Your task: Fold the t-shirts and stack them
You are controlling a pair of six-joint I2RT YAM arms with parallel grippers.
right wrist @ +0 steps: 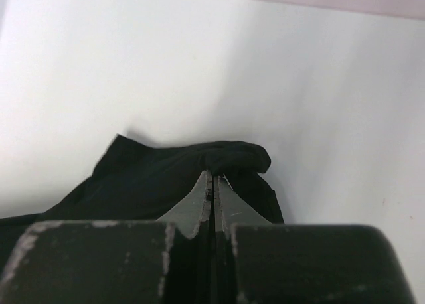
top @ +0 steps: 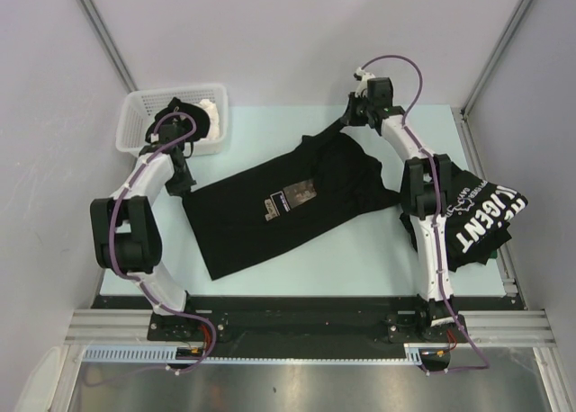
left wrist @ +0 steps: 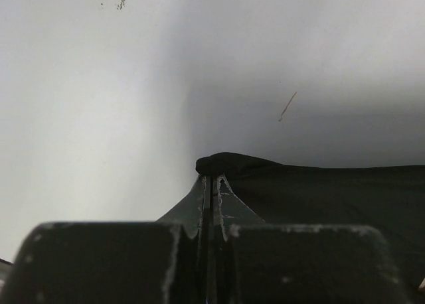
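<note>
One basket point(top: 130, 124) near printed t-shirt point(top: 261, 221)

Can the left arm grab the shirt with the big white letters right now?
Probably not. The lettered shirt lies at the far right edge, past the right arm, and the left gripper is shut on the spread shirt.

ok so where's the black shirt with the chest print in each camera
top external: the printed shirt lies spread diagonally across the middle of the table, from near left to far right.
left wrist: lower right, its edge pinched in the shut left hand.
right wrist: lower left to centre, bunched at the tips of the shut right hand.
shared landmark: the pale table under the shirt shows in all three views.
</note>
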